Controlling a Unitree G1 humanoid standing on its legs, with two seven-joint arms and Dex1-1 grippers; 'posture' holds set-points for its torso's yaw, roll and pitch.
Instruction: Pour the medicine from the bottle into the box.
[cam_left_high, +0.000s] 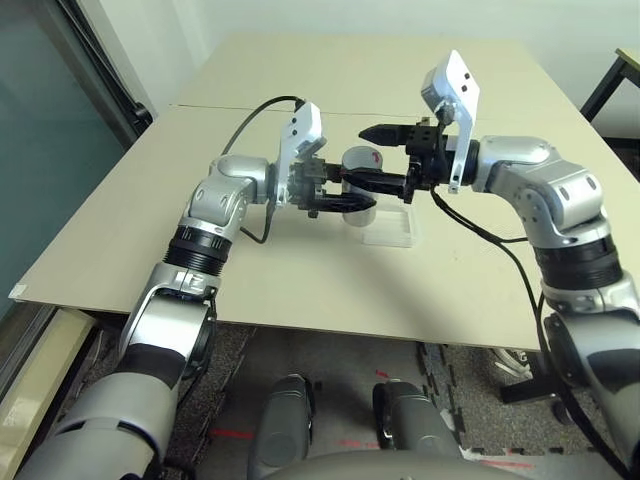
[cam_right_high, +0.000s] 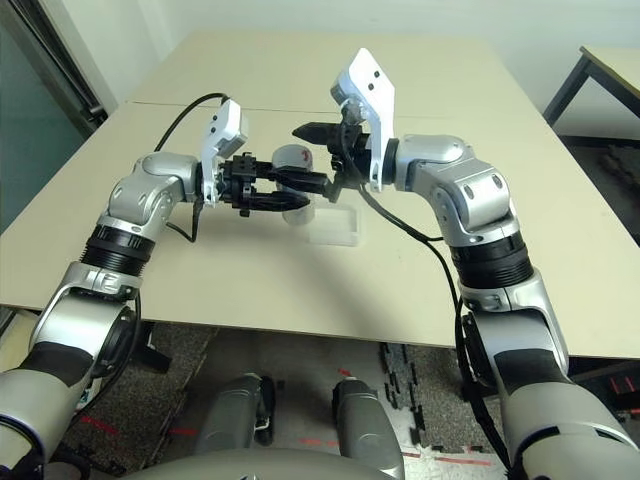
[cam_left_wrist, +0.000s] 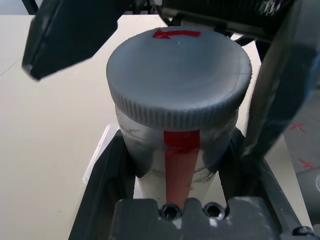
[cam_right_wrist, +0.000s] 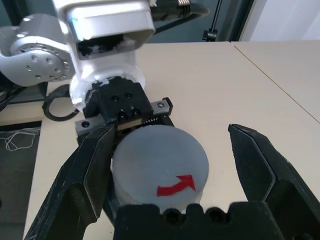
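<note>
The bottle (cam_left_high: 361, 168), silver-grey with a red stripe and a round grey cap (cam_left_wrist: 179, 80) bearing a red arrow, stands upright just above the table's middle. My left gripper (cam_left_high: 345, 197) is shut on its body from the left; its fingers (cam_left_wrist: 102, 185) press both sides of the label. My right gripper (cam_left_high: 386, 157) comes in from the right and is open, with one finger (cam_right_wrist: 82, 190) on each side of the cap and a gap to each. The box (cam_left_high: 390, 228), a clear shallow tray, lies on the table right beside the bottle, to its right and a little nearer me.
The beige table (cam_left_high: 300, 280) has a seam running across it behind the arms. A black cable (cam_left_high: 250, 112) loops from my left wrist. A dark table leg (cam_left_high: 610, 80) stands at the far right, beyond the table's edge.
</note>
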